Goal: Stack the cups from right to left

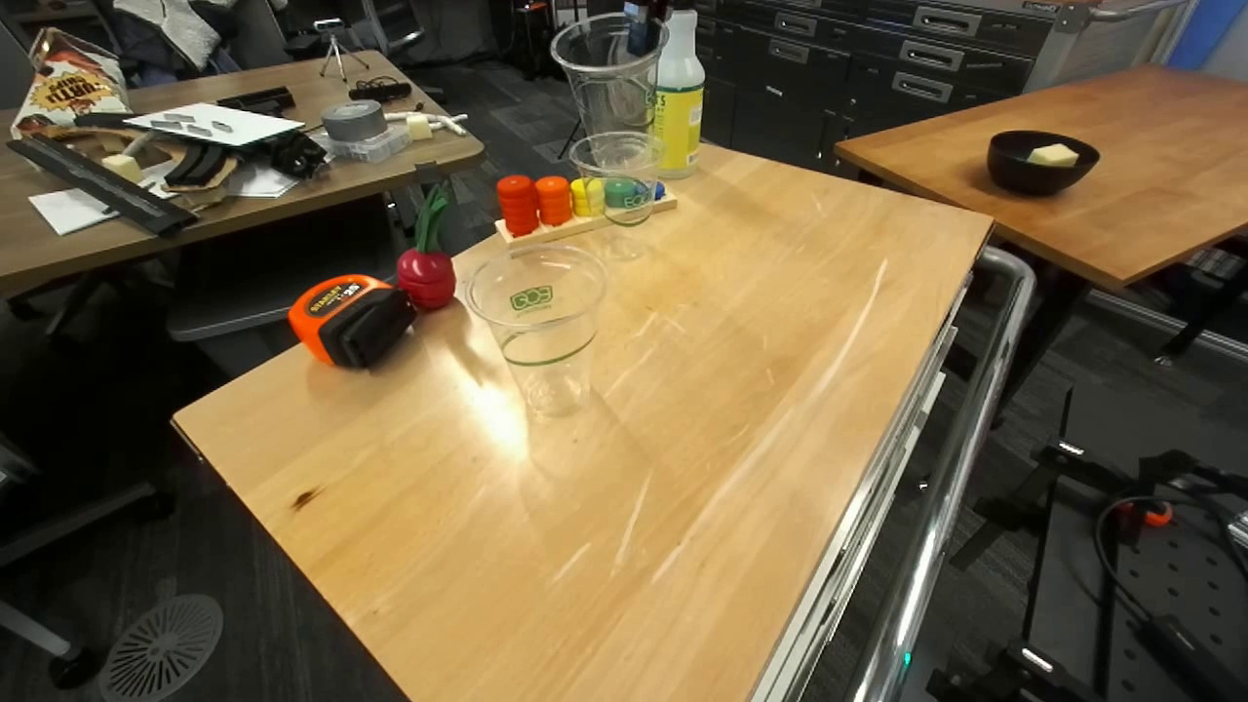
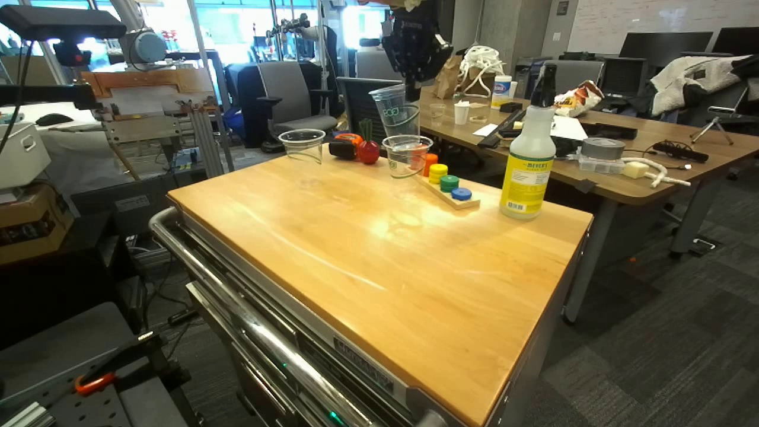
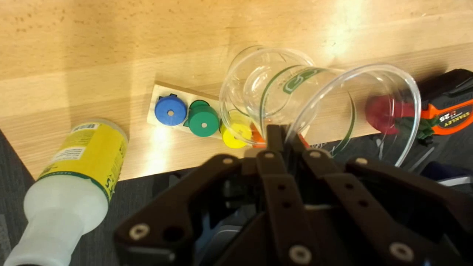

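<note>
1. End effector (image 3: 283, 135) is grasping the tilted cup (image 2: 395, 115) above the second cup (image 2: 407, 157);
2. second cup is standing near the counter (image 1: 721, 390) edge opposite the rail (image 1: 972, 439);
3. third cup (image 1: 541, 331) is standing toward the corner by the tape measure (image 1: 353, 320).

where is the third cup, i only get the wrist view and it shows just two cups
Observer: In both exterior views, the third cup stands upright on the table, near the tape measure.
Operator: what tops the bottle, it runs out of my picture
Observer: A dark spray head, seen in an exterior view.
Operator: is the held cup straight or leaning, seen from the side
Observer: Leaning, in an exterior view, its base lower than its rim; whether that base is inside the lower cup I can't tell.
</note>
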